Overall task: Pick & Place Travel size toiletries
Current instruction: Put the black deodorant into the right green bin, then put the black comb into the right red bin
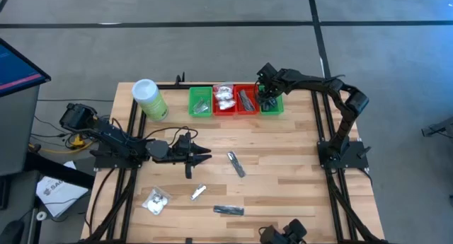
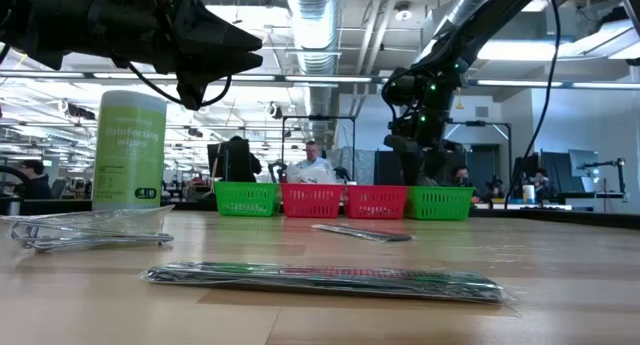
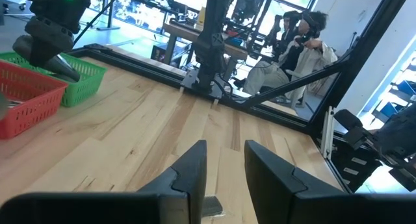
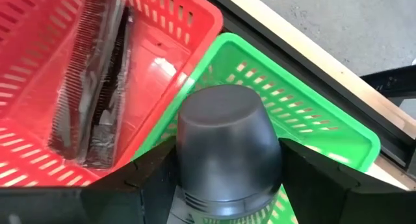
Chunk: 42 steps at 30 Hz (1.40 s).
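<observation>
High view: right gripper [image 1: 270, 97] over rightmost green tray [image 1: 272, 108], jaws apart.

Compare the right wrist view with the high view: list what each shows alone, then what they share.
Only the right wrist view: a dark grey cap-shaped object between the right claw's fingers, above the green tray.

Only the high view: the left claw over mid-table, the wipes canister, and loose toiletries on the wood, such as a white packet and a dark sachet.

Both: the right-hand red tray holding dark oblong pieces.
</observation>
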{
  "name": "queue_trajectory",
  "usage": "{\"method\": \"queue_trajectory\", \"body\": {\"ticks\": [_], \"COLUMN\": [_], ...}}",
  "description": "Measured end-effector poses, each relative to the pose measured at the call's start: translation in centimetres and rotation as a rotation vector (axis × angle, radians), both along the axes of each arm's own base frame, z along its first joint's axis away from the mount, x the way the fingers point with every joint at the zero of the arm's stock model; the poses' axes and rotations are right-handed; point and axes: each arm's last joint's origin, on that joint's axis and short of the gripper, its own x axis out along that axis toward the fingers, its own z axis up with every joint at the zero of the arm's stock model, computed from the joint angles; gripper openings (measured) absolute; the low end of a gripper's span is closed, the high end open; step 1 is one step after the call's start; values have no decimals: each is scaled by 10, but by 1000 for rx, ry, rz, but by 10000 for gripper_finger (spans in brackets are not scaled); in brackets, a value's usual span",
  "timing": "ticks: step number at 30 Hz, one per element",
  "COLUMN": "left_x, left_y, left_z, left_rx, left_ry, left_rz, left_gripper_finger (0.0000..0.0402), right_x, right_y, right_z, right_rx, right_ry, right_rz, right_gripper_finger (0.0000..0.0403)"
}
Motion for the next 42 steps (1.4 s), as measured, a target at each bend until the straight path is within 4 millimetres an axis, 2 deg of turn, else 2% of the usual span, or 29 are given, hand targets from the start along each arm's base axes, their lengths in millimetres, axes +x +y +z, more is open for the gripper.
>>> {"method": "queue_trajectory", "body": {"ticks": [7, 16, 23, 27, 31, 36, 42], "left_x": [0, 0, 0, 0, 0, 0, 0], "left_y": [0, 0, 0, 0, 0, 0, 0], "left_z": [0, 0, 0, 0, 0, 0, 0], "left_rx": [0, 0, 0, 0, 0, 0, 1], "left_ry": [0, 0, 1, 1, 1, 1, 0], "left_rz": [0, 0, 0, 0, 0, 0, 0], "left_gripper_finger": [97, 97, 97, 97, 97, 97, 97], "right_x": [-2, -5, 6, 18, 32, 54, 66], "right_y": [2, 9, 33, 58, 91, 141, 205], "right_z": [7, 29, 43, 52, 56, 47, 33], "right_rx": [-12, -56, -43, 20, 71, 121, 141], "right_ry": [-11, -59, -111, -184, -214, -184, -217], "right_rz": [5, 16, 121, 273, 379, 505, 657], "right_gripper_finger": [239, 240, 240, 240, 240, 240, 231]}}
